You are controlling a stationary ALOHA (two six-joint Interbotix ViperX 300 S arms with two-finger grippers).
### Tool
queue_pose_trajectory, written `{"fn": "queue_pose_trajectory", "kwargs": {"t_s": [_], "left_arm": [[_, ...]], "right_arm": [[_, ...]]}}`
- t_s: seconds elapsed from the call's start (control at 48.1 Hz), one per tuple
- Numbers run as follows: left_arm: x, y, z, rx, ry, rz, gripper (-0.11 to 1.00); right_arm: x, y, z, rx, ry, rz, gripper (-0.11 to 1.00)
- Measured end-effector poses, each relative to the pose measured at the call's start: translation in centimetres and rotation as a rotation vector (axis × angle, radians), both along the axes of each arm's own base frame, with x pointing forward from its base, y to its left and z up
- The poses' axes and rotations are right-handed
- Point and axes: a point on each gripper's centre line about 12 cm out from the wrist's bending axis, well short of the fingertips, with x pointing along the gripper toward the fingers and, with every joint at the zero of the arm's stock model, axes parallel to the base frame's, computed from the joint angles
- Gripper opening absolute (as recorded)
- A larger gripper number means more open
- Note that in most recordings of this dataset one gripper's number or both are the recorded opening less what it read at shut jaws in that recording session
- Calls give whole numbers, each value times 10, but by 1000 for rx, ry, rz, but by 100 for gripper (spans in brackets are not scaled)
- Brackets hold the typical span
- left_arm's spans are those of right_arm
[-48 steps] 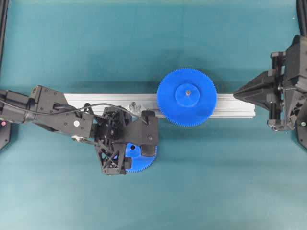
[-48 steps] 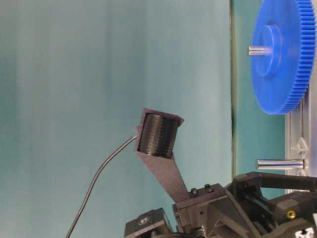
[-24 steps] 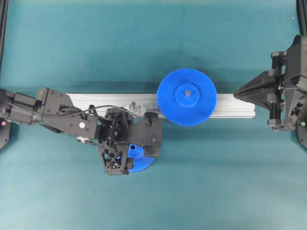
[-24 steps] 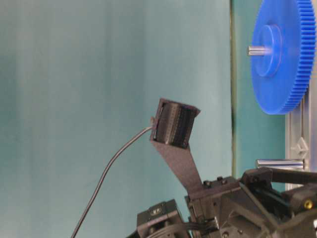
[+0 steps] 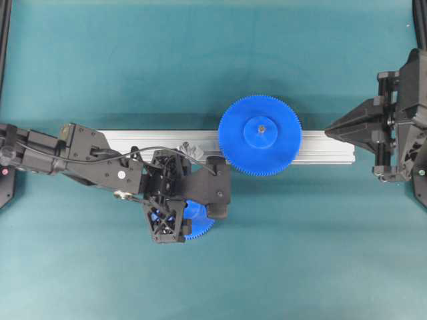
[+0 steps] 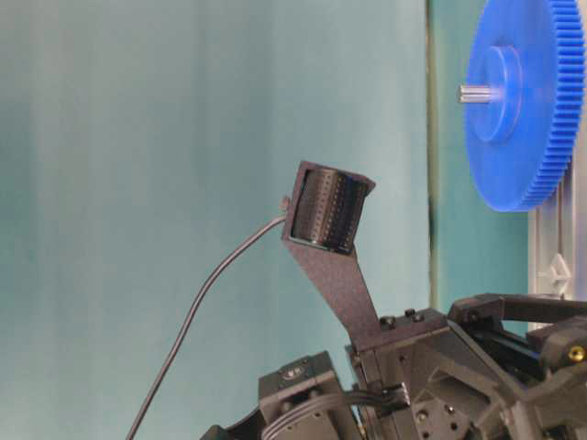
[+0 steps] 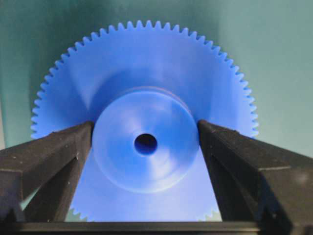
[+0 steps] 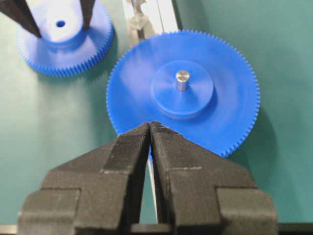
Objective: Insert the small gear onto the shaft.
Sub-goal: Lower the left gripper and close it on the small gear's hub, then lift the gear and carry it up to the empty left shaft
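Left gripper (image 7: 145, 147) points down, jaws spread wide, one either side of the small gear's (image 7: 146, 98) hub, not clamping. The gear lies flat on the mat beneath it. Right gripper (image 8: 149, 128) is closed, empty.

No readable text, labels, brands or numbers on anything in view

**Even, soft light; close views blurred**

Light falls evenly from above on the teal mat (image 5: 200, 60), with no glare. The large gear (image 5: 260, 135) throws only a faint shadow below its rim. In the wrist views the small gear (image 7: 144, 127) is sharp at its teeth, while the black fingers (image 7: 44, 161) beside it are soft-edged and dark.
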Motion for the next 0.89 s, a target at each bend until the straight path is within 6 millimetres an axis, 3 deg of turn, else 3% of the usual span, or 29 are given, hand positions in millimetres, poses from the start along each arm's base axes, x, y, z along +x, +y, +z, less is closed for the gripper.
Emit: {"fn": "queue_pose_trajectory", "kwargs": {"t_s": [0.27,0.644,0.893], "left_arm": [[-8,-1,-3,14,83,-6,72],[-10,0,-1,23,107,-15,72],[-3,-1,15,21,72,-21,72]], "right_arm": [[-1,0,-1,0,0,-2,17],[-4,0,-2,0,-14,-1,17],[-10,1,2,-3,-48,-2,17]]}}
